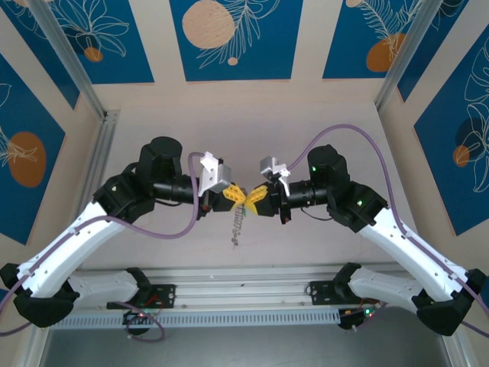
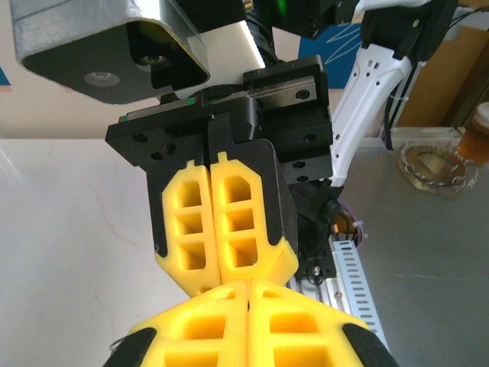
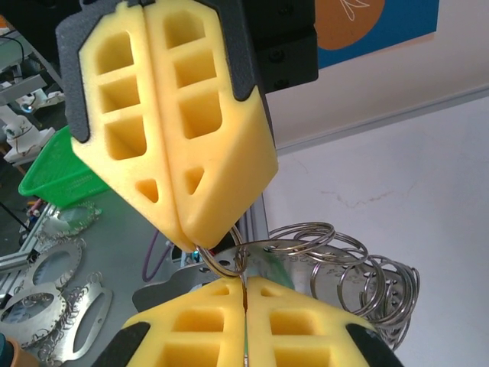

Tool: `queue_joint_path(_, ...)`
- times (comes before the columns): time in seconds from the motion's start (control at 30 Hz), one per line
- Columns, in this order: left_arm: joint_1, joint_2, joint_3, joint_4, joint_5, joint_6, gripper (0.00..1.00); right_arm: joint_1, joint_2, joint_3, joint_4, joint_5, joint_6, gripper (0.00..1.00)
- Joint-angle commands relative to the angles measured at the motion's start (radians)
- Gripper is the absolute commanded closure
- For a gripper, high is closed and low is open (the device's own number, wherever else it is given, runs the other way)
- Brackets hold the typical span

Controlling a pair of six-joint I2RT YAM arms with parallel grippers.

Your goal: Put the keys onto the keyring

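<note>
Keyring (image 3: 348, 264): a bunch of linked silvery split rings, hanging in the air between the two pincers above the white table (image 3: 405, 168). In the top view it dangles as a short chain below the point where the yellow fingertips meet. Its uppermost ring lies between the two sets of tips. One side enters the seam of the left pincer (image 3: 189, 238) above, and the other enters the seam of the right pincer (image 3: 244, 281) below. The left pincer is fully closed, foam fingers pressed flat together, nipping that ring at its very tip; the right pincer is open a crack. The two sets of tips stand nearly touching, the arms reaching inward from either side. A purple cable (image 1: 157, 233) loops along each arm. Beyond the table edge are a green basket (image 3: 46, 180) and flat metal plates (image 3: 57, 267) fringed with rings.
</note>
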Motion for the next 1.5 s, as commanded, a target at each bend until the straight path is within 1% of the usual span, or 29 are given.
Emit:
queue_joint_path(0.0,-0.012,-0.027,-0.013,0.141,0.087,-0.043,1.0,-0.007,-0.014,-0.028,0.04,-0.019,0.013,0.91)
queue_joint_path(0.07,-0.011,-0.031,-0.027,0.172,0.089,-0.059,1.0,-0.007,-0.019,-0.035,0.043,-0.013,0.014,0.9)
queue_joint_path(0.17,-0.01,-0.034,-0.034,0.188,0.08,-0.065,1.0,-0.012,-0.018,-0.034,0.032,0.011,0.017,0.83)
queue_joint_path(0.3,-0.007,-0.039,-0.04,0.199,0.066,-0.072,1.0,-0.024,-0.035,-0.034,0.015,0.065,0.028,0.67)
queue_joint_path(0.37,-0.006,-0.043,-0.044,0.201,0.06,-0.078,1.0,-0.028,-0.069,-0.048,0.026,0.108,0.026,0.57)
queue_joint_path(0.4,-0.005,-0.043,-0.045,0.201,0.058,-0.08,1.0,-0.027,-0.086,-0.056,0.031,0.127,0.023,0.54)
queue_joint_path(0.47,-0.002,-0.044,-0.045,0.199,0.052,-0.085,1.0,-0.028,-0.124,-0.067,0.037,0.151,0.011,0.52)
queue_joint_path(0.53,-0.002,-0.043,-0.047,0.199,0.052,-0.091,1.0,-0.027,-0.15,-0.077,0.047,0.136,0.003,0.5)
queue_joint_path(0.7,0.0,-0.041,-0.067,0.237,0.062,-0.12,1.0,-0.025,-0.134,-0.07,0.054,0.106,-0.01,0.5)
queue_joint_path(0.83,0.003,-0.049,-0.11,0.336,0.079,-0.182,1.0,-0.016,-0.124,-0.078,0.131,0.098,-0.005,0.53)
queue_joint_path(0.9,0.003,-0.047,-0.122,0.368,0.089,-0.205,1.0,-0.015,-0.111,-0.071,0.149,0.117,-0.009,0.58)
queue_joint_path(0.97,0.003,-0.05,-0.133,0.387,0.09,-0.216,1.0,-0.014,-0.102,-0.065,0.164,0.111,-0.013,0.65)
queue_joint_path(1.07,0.002,-0.047,-0.133,0.391,0.096,-0.222,1.0,-0.014,-0.093,-0.063,0.174,0.098,-0.016,0.69)
queue_joint_path(1.1,0.002,-0.047,-0.134,0.392,0.097,-0.222,1.0,-0.014,-0.09,-0.06,0.173,0.1,-0.02,0.73)
queue_joint_path(1.17,0.002,-0.045,-0.134,0.391,0.096,-0.224,1.0,-0.013,-0.084,-0.055,0.166,0.103,-0.029,0.84)
queue_joint_path(1.27,0.004,-0.043,-0.132,0.393,0.097,-0.227,1.0,-0.012,-0.089,-0.061,0.171,0.093,-0.033,0.98)
queue_joint_path(1.3,0.005,-0.043,-0.133,0.393,0.096,-0.227,1.0,-0.012,-0.091,-0.062,0.174,0.093,-0.036,1.0)
queue_joint_path(1.4,0.004,-0.043,-0.131,0.378,0.088,-0.223,1.0,-0.012,-0.103,-0.064,0.173,0.092,-0.032,1.0)
queue_joint_path(1.47,0.005,-0.04,-0.123,0.339,0.076,-0.209,1.0,-0.014,-0.106,-0.054,0.156,0.085,-0.03,1.0)
